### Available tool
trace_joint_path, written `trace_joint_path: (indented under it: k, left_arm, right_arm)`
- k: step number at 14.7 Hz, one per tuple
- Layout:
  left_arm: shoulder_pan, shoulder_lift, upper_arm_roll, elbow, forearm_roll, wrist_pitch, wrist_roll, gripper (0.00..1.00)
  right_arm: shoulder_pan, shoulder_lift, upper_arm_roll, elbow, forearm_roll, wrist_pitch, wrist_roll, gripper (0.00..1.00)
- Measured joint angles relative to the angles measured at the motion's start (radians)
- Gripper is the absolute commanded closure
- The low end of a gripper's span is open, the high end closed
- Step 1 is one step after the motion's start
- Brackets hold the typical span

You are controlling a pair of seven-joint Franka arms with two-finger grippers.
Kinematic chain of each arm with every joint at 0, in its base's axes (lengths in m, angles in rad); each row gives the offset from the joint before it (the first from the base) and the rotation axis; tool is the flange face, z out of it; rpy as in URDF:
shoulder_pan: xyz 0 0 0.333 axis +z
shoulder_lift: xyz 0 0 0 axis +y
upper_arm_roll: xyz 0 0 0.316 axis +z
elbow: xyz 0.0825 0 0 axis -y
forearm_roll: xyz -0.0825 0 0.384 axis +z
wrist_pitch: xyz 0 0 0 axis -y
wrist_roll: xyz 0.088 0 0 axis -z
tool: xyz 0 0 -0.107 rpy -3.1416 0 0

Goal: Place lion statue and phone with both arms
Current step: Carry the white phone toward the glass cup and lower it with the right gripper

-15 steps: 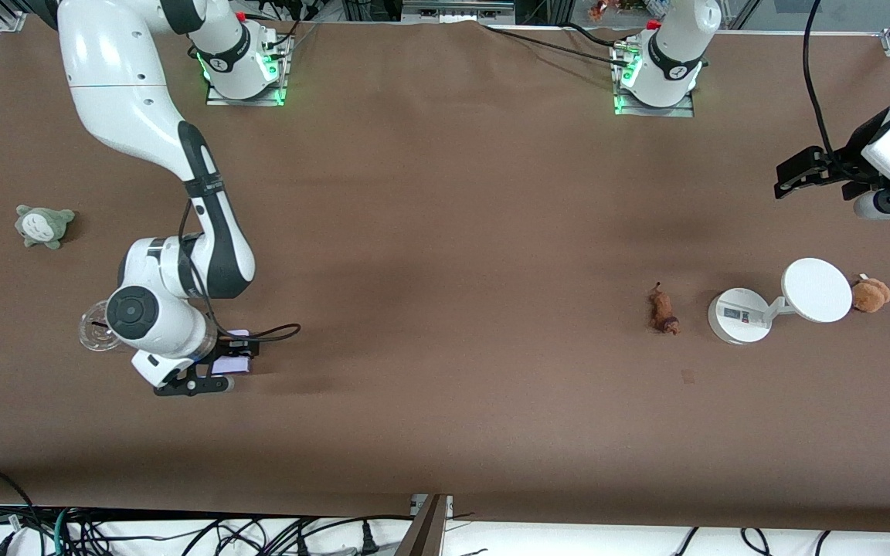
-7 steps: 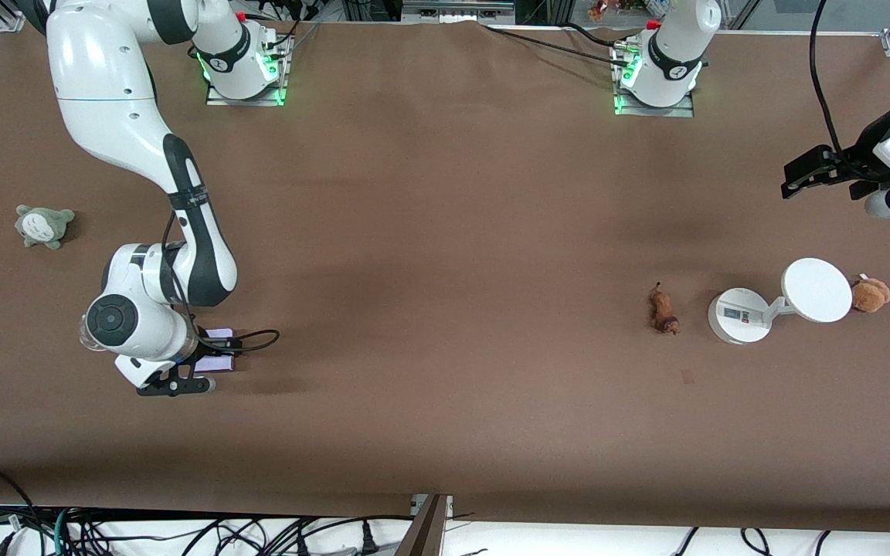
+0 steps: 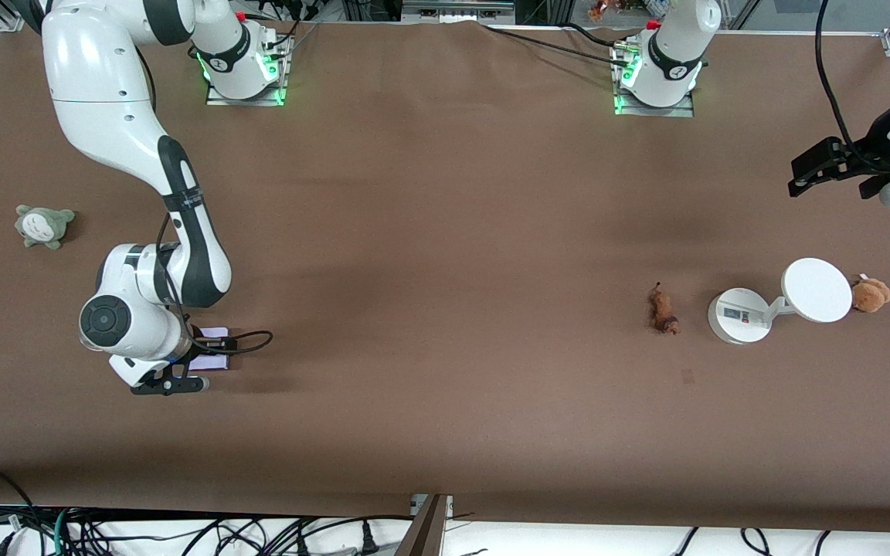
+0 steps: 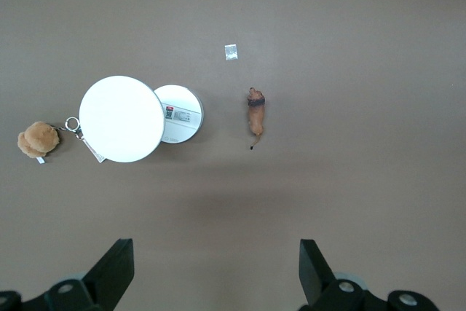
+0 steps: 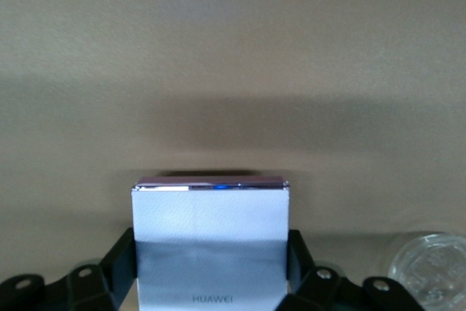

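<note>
Brown covering is spread over the whole worktop. The right end effector is held low over the worktop at the right arm's end, clenched on the phone, a pale lavender slab; in the right wrist view the phone is seen gripped by its two side edges between the black fingers, with the word HUAWEI legible on its face. A clear glass dish is seen on the worktop just beside that end effector; in the front view it is hidden by the arm. A grey plush toy lies toward the same end, farther from the front camera and well apart from the phone. The left end effector is held in the air over the left arm's end of the worktop, released, with nothing between its spread fingers. The lion statue lies on the worktop toward the left arm's end, untouched. Just beside it stands a white round-based stand whose white disc is carried on a short arm. An orange-brown plush toy lies just beside the disc. A small pale mark is seen on the covering nearer to the front camera than the lion statue.
</note>
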Motion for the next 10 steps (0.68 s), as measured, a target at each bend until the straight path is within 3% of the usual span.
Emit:
trace_joint_path:
  k: [2,3,4,5,6,10]
  left_arm:
    - [0.000,0.013,0.000,0.005,0.020,0.000,0.000,0.00]
    - [0.000,0.024,0.000,0.008,0.037,0.001,0.000,0.00]
    - [0.000,0.034,0.000,0.012,0.045,0.004,0.000,0.00]
    - [0.000,0.042,0.000,0.016,0.047,0.012,0.000,0.00]
    - [0.000,0.049,0.000,0.018,0.049,0.017,0.000,0.00]
    - [0.000,0.070,0.000,0.023,0.052,0.023,0.000,0.00]
  right_arm:
    - [-0.003,0.000,0.000,-0.007,0.000,0.000,-0.002,0.60]
    - [-0.003,0.001,0.000,-0.010,0.000,0.000,-0.002,0.54]
    - [-0.005,0.001,0.000,-0.012,0.000,0.000,-0.002,0.37]
    - [-0.008,0.001,0.000,-0.013,0.000,0.000,-0.002,0.11]
    - [-0.010,0.002,0.000,-0.013,0.000,0.000,-0.003,0.00]
    - [-0.009,-0.001,0.001,-0.005,0.000,0.001,-0.008,0.00]
